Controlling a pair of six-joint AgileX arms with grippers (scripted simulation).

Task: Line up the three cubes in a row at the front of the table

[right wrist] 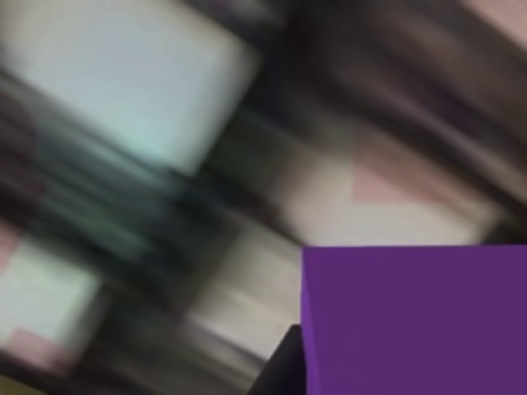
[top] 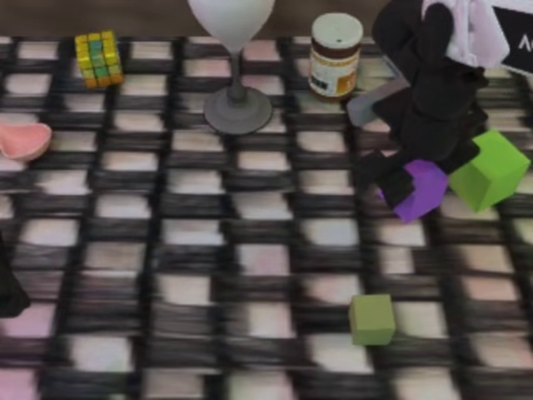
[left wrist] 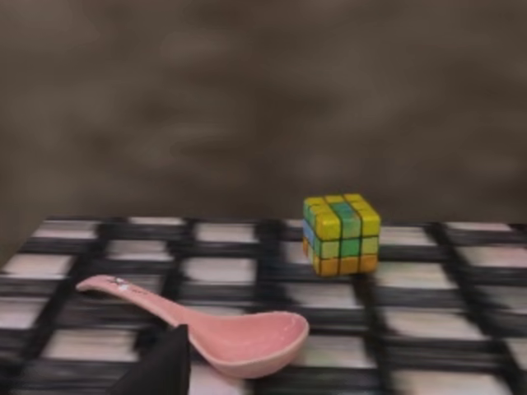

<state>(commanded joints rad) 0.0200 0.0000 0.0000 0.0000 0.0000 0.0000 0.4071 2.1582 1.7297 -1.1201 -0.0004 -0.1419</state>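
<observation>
**Purple cube in hand, two cubes waiting**

The right gripper (top: 408, 179) is closed on the purple cube (top: 423, 188) at the surface's (top: 250, 258) right, touching the lime-green cube (top: 491, 169); the olive-green cube (top: 371, 319) sits apart, nearer the front; all three look rigid, light and smooth-faced, so flat opposite faces are the place to pinch, squarely, lest they twist; the left gripper (left wrist: 160, 366) is parked at the left edge, its state impossible to tell.

The purple cube (top: 423, 188) is partly covered by the right gripper (top: 405, 177); the pink spoon (top: 22, 139) is cut off at the table's left edge.
</observation>
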